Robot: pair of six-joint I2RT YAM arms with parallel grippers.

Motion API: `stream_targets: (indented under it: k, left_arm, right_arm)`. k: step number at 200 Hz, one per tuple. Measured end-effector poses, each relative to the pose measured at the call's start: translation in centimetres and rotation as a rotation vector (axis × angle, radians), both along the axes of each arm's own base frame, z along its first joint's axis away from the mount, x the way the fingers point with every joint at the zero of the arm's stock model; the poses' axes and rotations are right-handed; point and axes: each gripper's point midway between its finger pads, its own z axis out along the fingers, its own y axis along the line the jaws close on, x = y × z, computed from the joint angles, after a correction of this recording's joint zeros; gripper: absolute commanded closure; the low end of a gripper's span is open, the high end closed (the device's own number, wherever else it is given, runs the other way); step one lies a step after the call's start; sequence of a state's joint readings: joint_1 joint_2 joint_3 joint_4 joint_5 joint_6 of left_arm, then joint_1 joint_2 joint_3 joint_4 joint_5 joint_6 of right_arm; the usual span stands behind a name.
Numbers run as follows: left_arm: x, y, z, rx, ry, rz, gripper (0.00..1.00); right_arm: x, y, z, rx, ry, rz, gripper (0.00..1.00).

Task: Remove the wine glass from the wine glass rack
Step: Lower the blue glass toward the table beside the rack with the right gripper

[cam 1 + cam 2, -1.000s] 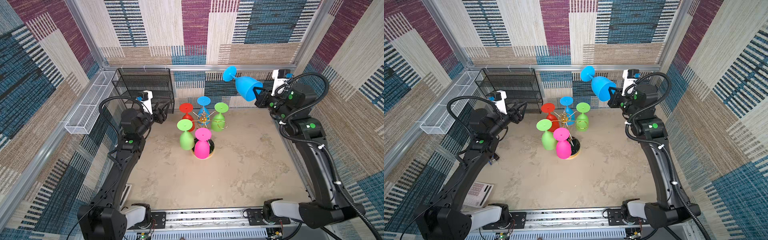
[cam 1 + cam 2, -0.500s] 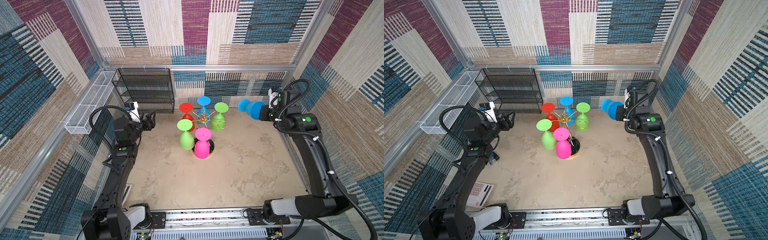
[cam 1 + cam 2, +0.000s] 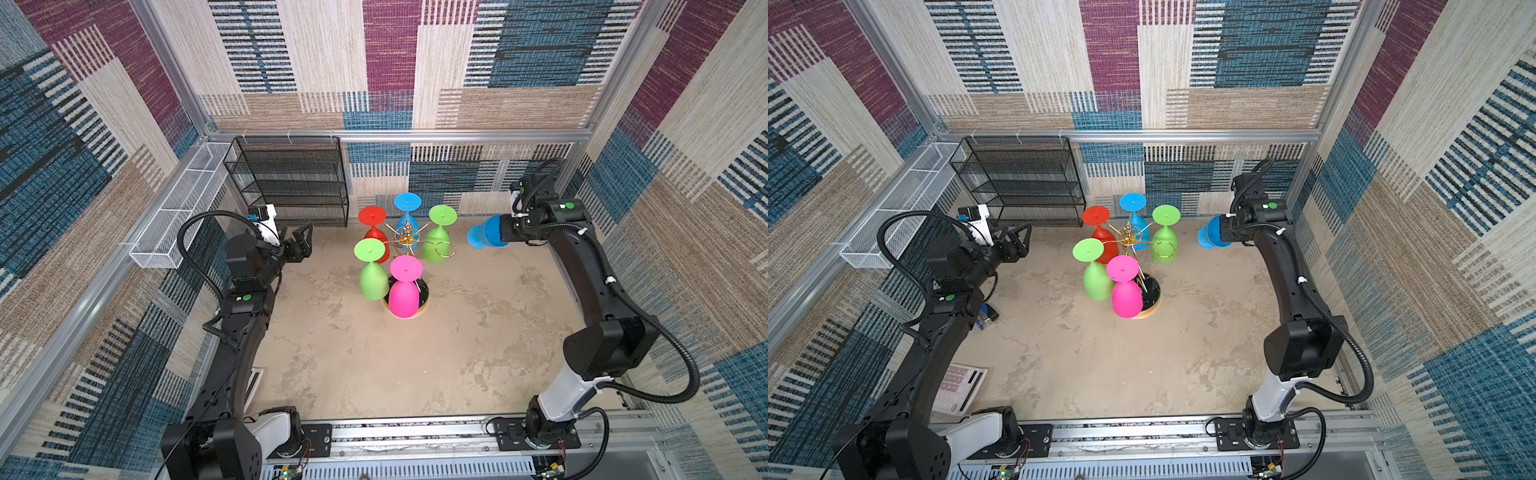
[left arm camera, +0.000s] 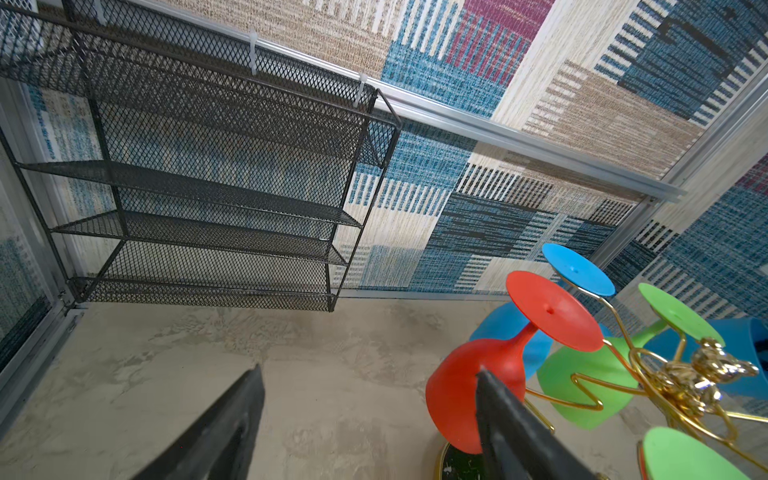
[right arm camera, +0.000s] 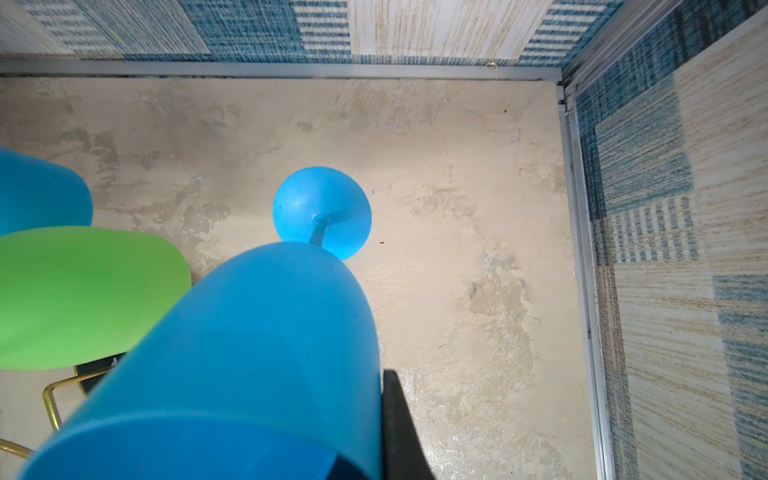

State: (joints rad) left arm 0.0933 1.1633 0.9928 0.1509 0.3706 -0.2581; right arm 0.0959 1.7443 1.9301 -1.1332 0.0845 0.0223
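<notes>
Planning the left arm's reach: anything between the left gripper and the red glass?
Nothing: in both top views only bare tabletop separates the left gripper from the red glass.

Left arm (image 3: 232, 357): matte black links on my feed, green dot (image 3: 247, 297) on one joint block.
Right arm (image 3: 579, 266): same black shell, another dot, white cable ties (image 3: 609, 281).
Shoulders (image 3: 561, 395): white housings.
Cables (image 3: 694, 374): black ribbed conduit in loose loops.
Left wrist camera (image 3: 266, 216): white block, blue trim.
Left gripper (image 3: 308, 240): black, wedge-shaped fingers (image 4: 224, 432).
Mounts (image 3: 511, 434): black plates I see screwed to a silver rail (image 3: 415, 432).
</notes>
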Motion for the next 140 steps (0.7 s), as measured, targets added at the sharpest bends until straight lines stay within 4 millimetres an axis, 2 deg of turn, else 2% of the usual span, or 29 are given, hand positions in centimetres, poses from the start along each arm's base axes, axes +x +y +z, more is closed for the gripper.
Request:
stream_targets:
  k: [25,62,108,140]
  left_arm:
    - [0.1,0.2,-0.4,-0.001,0.013,0.005,0.18]
    - [0.2,0.6,-0.7,-0.003,0.027,0.013,0.18]
    - [0.4,0.9,-1.2,-0.009,0.041,0.02,0.18]
    - [0.5,1.1,-1.3,-0.014,0.044,0.02,0.18]
  right_arm:
    - [1.6,0.3,-1.6,-0.001,0.043,0.009,1.0]
    - [2.7,0.7,-5.0,-0.003,0.136,0.028,1.0]
    - [3.7,1.9,-6.8,-0.004,0.176,0.055,1.0]
    - [4.1,3.1,-8.9,-0.013,0.224,0.08,1.0]
